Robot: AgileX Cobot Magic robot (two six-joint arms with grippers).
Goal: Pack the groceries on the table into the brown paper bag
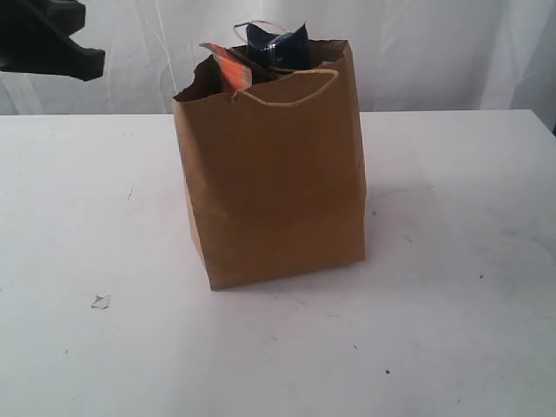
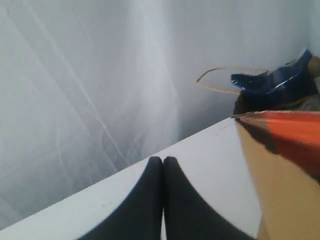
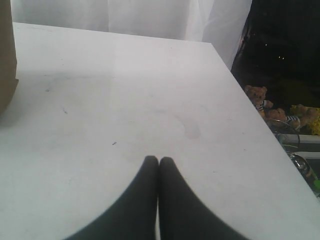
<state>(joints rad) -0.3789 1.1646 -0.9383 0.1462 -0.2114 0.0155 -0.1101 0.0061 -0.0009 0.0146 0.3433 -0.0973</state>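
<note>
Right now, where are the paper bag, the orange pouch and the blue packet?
brown paper bag (image 1: 274, 200), exterior view, middle of front wall.
orange-labelled pouch (image 1: 228, 68), exterior view, corner sticking out.
dark blue packet (image 1: 276, 43), exterior view, top above the rim.

No text, brand, number or sign can be read in any view. The bag (image 1: 274, 182) shows only plain brown paper on the sides that can be seen. The orange label on the pouch (image 1: 228, 69), at the top of the bag, is only a patch of colour. The blue packet (image 1: 276, 43) beside it is glossy, and too blurred to make out any letters.
</note>
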